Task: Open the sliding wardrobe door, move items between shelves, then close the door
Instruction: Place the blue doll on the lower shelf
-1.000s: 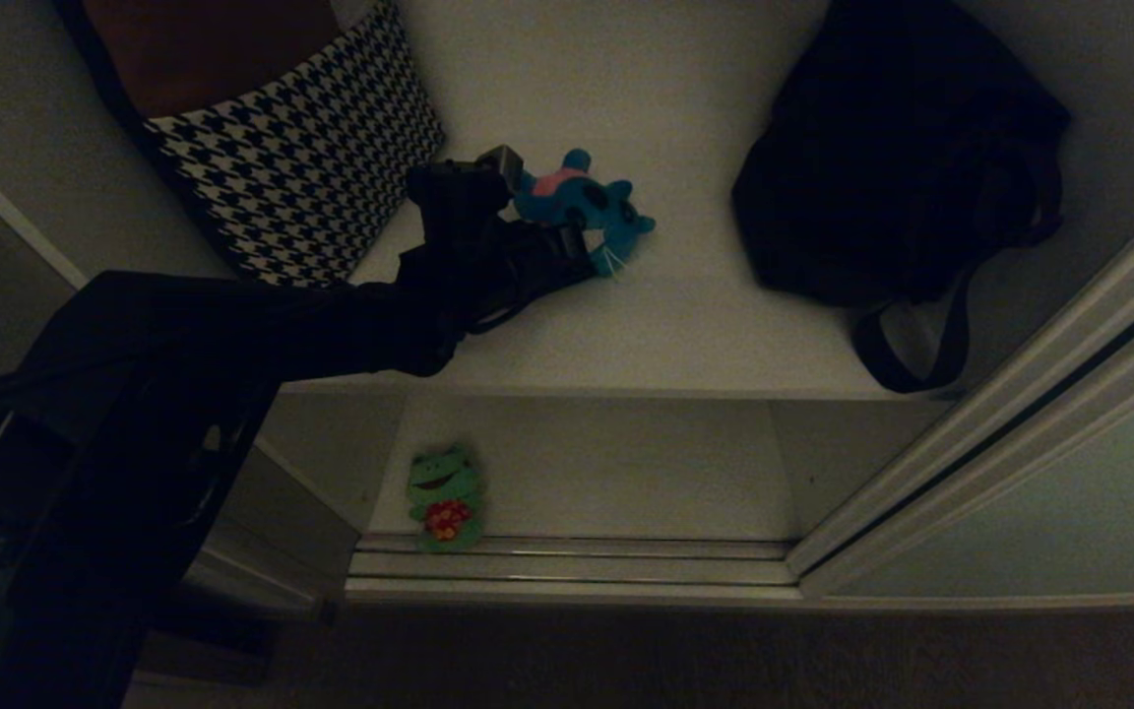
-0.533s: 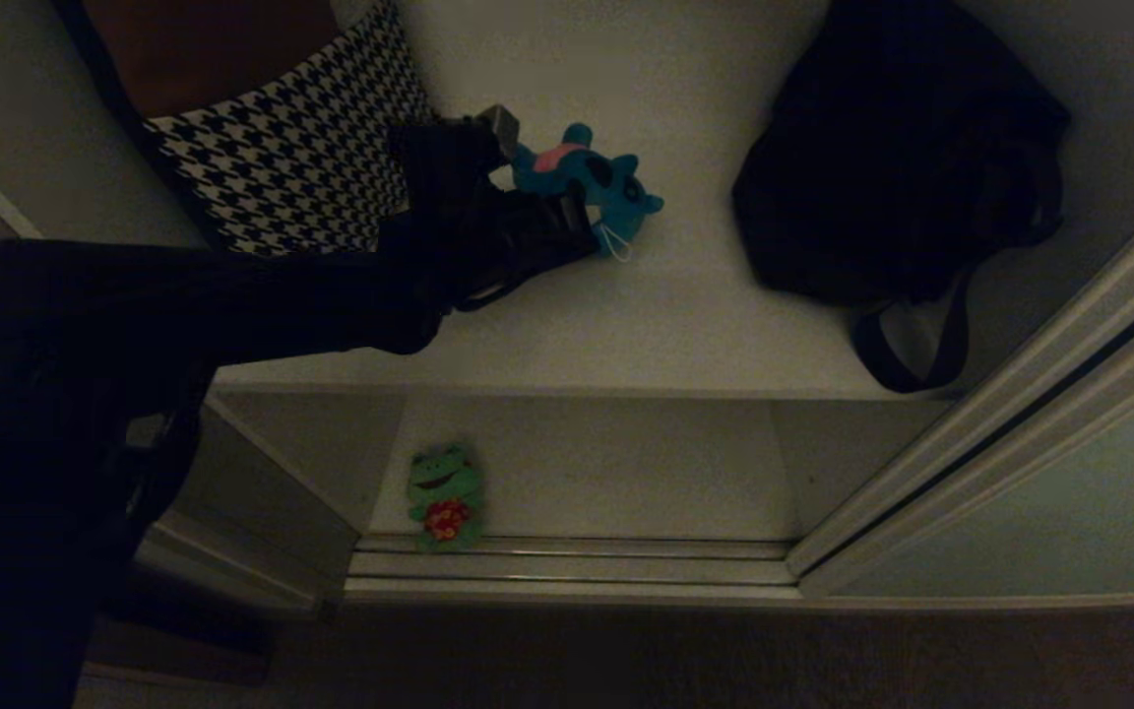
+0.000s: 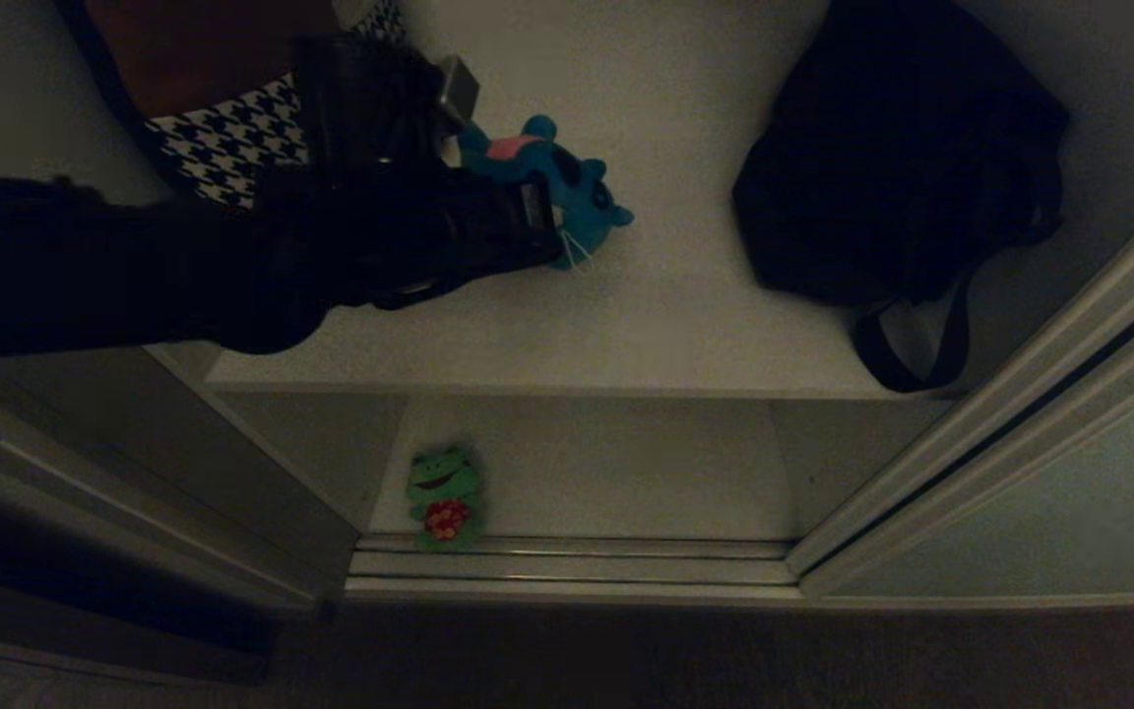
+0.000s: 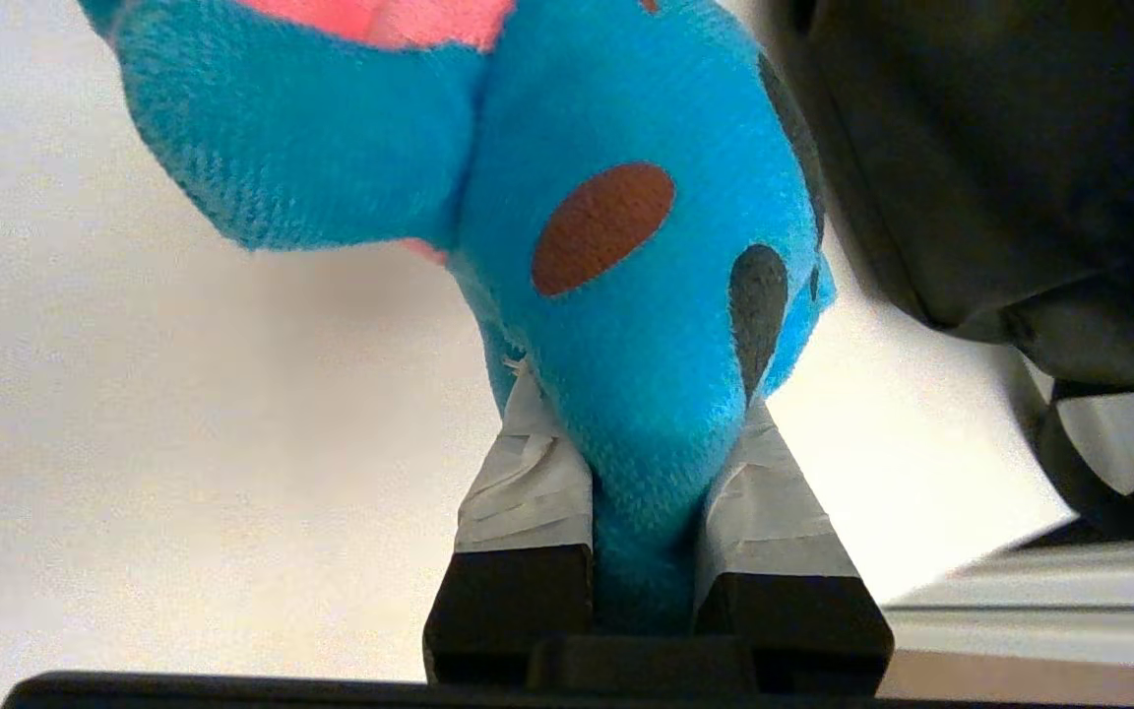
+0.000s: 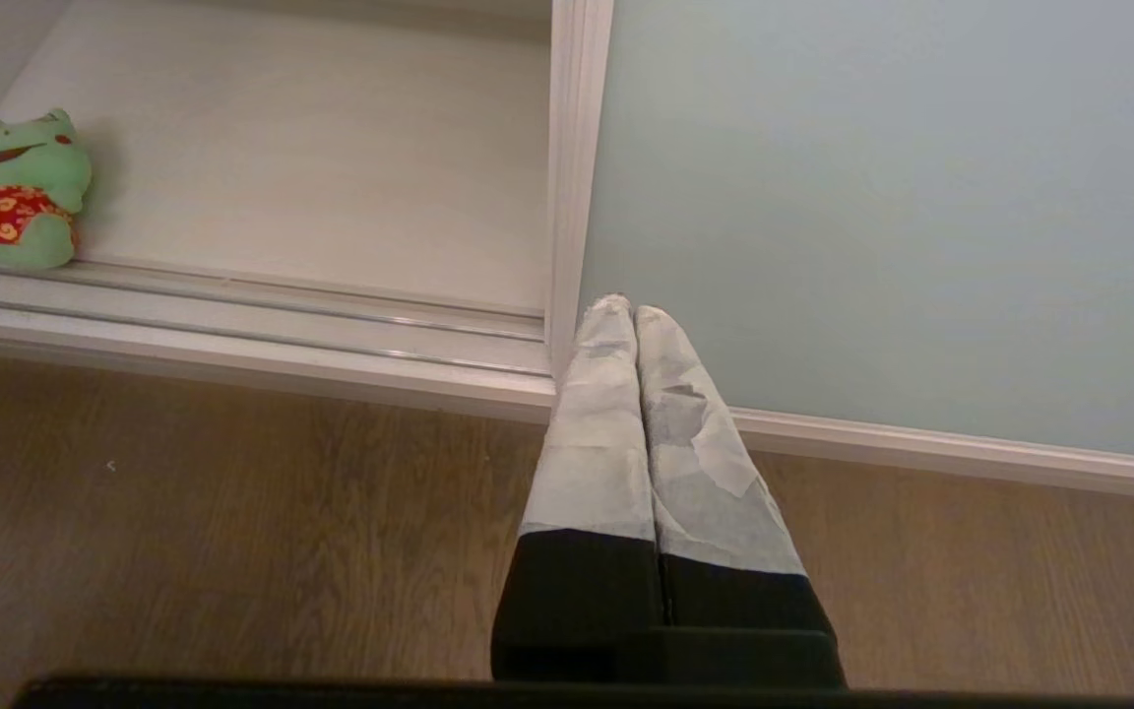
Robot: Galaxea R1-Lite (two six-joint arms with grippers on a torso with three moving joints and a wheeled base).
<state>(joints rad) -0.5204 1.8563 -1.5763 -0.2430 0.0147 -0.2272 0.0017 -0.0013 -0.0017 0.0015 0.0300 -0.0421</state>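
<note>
My left gripper is shut on the blue plush toy, and holds it above the upper shelf. In the left wrist view the toy is pinched at its lower part between the taped fingers of my left gripper. The green frog sits on the bottom board at its front left corner. The sliding wardrobe door is pushed to the right. My right gripper hangs shut and empty over the floor by the door's frame.
A houndstooth cushion leans at the shelf's back left, partly behind my left arm. A black strapped bag fills the shelf's right side, close to the toy. The door track runs along the wardrobe's front. Wooden floor lies below.
My left gripper has closed on the blue toy and lifted it off the upper shelf, moving up and to the left. The frog, bag and right arm have not moved.
</note>
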